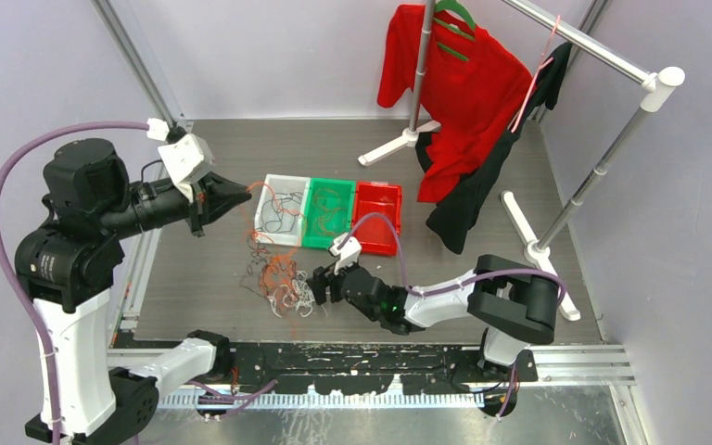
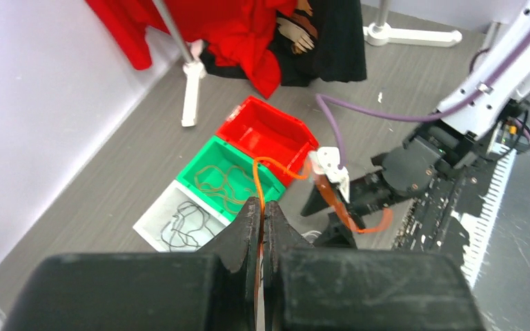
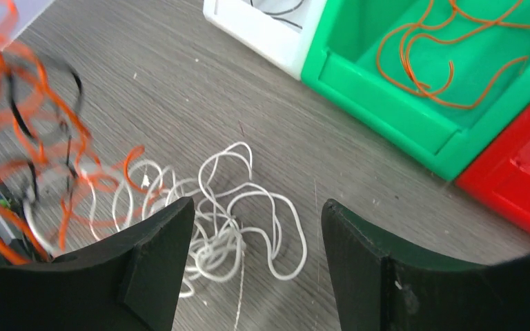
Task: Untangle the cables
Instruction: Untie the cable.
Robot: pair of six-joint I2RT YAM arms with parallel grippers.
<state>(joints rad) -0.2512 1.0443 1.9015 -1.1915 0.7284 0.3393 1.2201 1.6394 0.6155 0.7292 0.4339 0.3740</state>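
- Overhead, left jaws are pinched shut on one orange cable (image 2: 259,183), high above the desk (image 1: 195,297).
- Right jaws gape wide, low over the cables (image 1: 278,278), white loops between them.
- Just beyond: white bin (image 3: 262,31), green bin (image 3: 386,114), red bin (image 3: 524,179).
- Far right: clothes rack (image 1: 603,167), red shirt (image 1: 468,88).

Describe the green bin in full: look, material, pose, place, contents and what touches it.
The green bin is an open-topped rectangular tray, seemingly glossy hard plastic, with upright walls and a thicker rim. It sits flat on the grey table, the middle one in a row of three, pressed side by side between the white bin and the red bin. A few loose orange cables lie curled on its floor.
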